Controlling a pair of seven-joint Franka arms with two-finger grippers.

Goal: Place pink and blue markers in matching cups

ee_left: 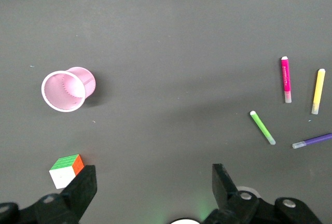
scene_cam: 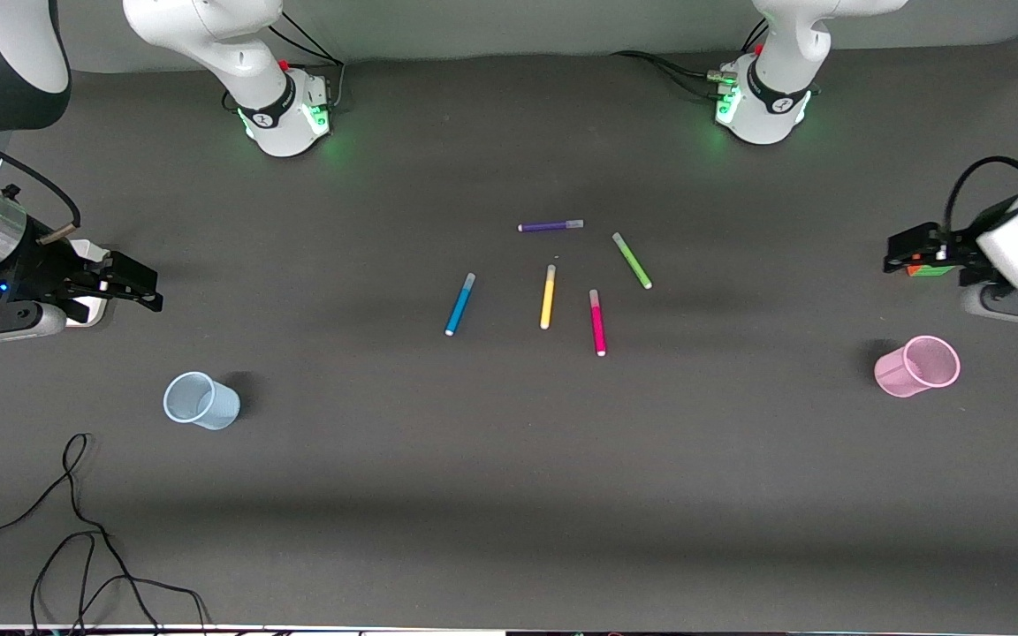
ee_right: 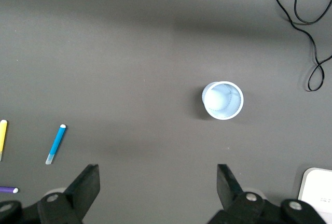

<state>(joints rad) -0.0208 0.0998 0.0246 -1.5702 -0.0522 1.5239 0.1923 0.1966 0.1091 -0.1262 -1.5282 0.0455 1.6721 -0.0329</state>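
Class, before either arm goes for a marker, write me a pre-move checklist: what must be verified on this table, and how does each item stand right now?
1. Left gripper open, holding nothing, over the table's end by the pink cup: ok.
2. Right gripper open, holding nothing, over the table's end by the blue cup: ok.
3. Pink marker lies flat, touching no other pen: ok.
4. Blue marker lies flat, apart from the yellow pen: ok.
5. Pink cup upright and empty: ok.
6. Blue cup upright and empty: ok.
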